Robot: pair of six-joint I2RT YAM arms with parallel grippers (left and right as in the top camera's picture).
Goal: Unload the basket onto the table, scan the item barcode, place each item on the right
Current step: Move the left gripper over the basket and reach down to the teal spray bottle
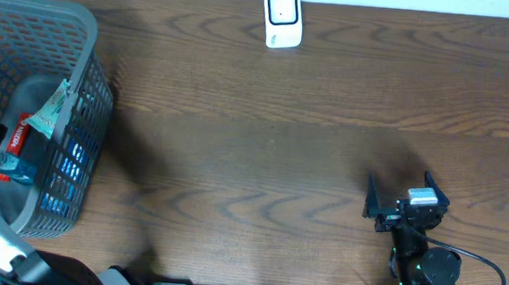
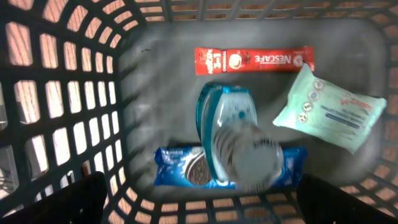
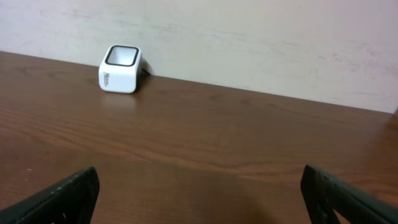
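Picking stage, nothing grasped yet. Above the basket (image 1: 81,50) hangs left gripper (image 2: 211,202), jaws wide apart, over sachet (image 2: 252,60), biscuit pack (image 2: 180,168), bottle (image 2: 233,137), tissue pack (image 2: 329,106). Facing scanner (image 1: 282,17), right gripper (image 3: 199,199), jaws apart, empty. Next, probably: descend, clamp one, present barcode.

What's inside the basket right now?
Inside the basket: a red coffee sachet, a pale green packet, a clear bottle and a blue cookie pack. The bottle lies across the cookie pack, covering its middle. No barcode shows.
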